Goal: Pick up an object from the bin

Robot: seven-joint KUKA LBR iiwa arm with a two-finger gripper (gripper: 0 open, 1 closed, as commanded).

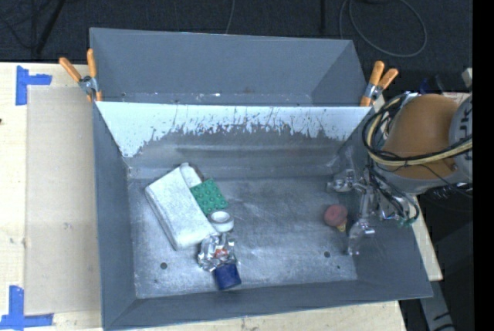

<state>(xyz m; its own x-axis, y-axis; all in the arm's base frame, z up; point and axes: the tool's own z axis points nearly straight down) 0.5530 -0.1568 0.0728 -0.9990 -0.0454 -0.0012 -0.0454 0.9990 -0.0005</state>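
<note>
My gripper (349,209) is low over the right side of the bin floor, open, its metal fingers (360,230) spread apart. A small dull-red rounded lump (334,215) lies on the floor just to its left, close to the gap between the fingers. I cannot tell whether it is touched. Nothing is held.
On the left of the floor lies a white block with a green scrub pad (185,203). A small white round cap (221,220) sits by its near end, and a shiny crumpled thing with a dark blue cap (221,263) lies just in front. The arm's orange cover and cables hang over the right rim.
</note>
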